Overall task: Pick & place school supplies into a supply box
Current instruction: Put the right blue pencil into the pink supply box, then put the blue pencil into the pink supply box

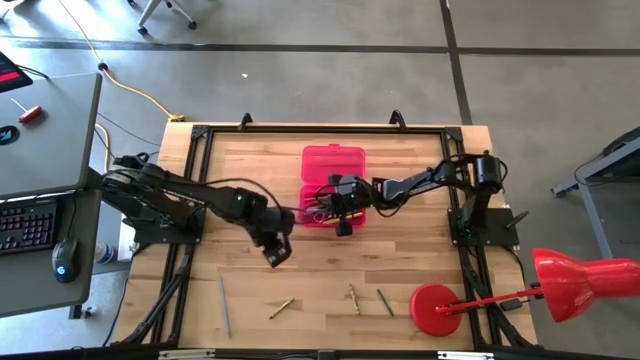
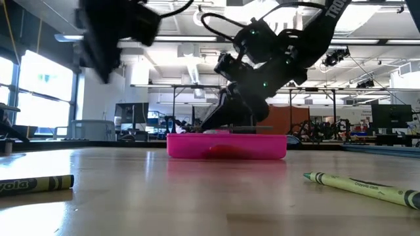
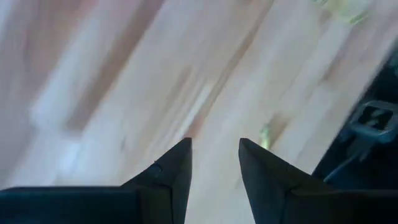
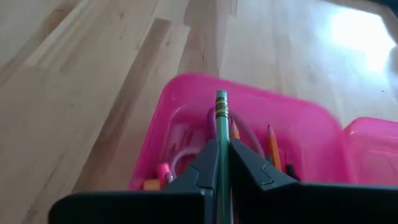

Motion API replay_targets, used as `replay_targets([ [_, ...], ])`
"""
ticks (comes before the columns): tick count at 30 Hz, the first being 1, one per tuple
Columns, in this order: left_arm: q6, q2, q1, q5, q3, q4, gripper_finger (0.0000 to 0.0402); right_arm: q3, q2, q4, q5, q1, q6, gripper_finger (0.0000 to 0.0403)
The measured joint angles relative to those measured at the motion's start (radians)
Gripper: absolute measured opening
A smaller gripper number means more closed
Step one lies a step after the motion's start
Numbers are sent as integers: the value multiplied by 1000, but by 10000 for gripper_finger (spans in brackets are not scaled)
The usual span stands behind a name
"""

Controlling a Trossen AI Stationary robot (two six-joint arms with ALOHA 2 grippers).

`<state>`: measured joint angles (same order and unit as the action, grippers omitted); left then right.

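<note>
The pink supply box [image 1: 333,186] lies open at the table's middle, lid toward the far edge; in its tray are several pencils [image 4: 272,144]. My right gripper [image 4: 222,144] reaches in from the table's right, over the tray [image 2: 226,145], shut on a green pencil [image 4: 221,109]. My left gripper [image 3: 214,148] hangs open above bare table [image 1: 275,250], left of the box and nearer the front, with nothing between its fingers. Loose on the table near the front edge lie a grey pencil [image 1: 224,305] and three short crayons [image 1: 281,308]. My right gripper pinches the green pencil's shaft [image 4: 221,134] between its two fingers. The pencil lies along the fingers, and its banded end [image 4: 221,98] sticks out past their tips. The fingers slant down from the table's right. The pencil is over the box's tray; I cannot tell whether it touches what lies there.
A red lamp stands at the front right, its round base [image 1: 437,308] on the table and its head [image 1: 585,280] past the edge. Crayons lie close to the low camera at left [image 2: 36,185] and right [image 2: 367,189]. A black frame [image 1: 190,200] rims the table.
</note>
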<state>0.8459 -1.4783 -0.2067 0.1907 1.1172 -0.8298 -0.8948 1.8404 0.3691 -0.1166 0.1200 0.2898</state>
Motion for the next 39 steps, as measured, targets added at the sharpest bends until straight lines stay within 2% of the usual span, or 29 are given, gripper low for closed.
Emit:
replay_targets([
  [6,271,3,-85,44,0,-111,166,1,43,13,94,0,-3,31],
  [12,525,5,-289,-45,0,-150,166,0,43,37,107,0,-20,65],
  [17,921,5,-484,-146,0,-149,166,0,43,70,84,0,-13,83],
  [22,1301,1,-648,-144,0,-139,166,0,43,78,77,0,-14,88],
  [26,1500,-29,-734,-151,0,-134,166,0,43,78,77,0,-20,87],
  [29,1566,-62,-767,-151,0,-138,166,0,43,77,76,0,-20,88],
  [39,1563,-209,-769,-197,0,-129,166,0,43,76,56,-3,-50,87],
])
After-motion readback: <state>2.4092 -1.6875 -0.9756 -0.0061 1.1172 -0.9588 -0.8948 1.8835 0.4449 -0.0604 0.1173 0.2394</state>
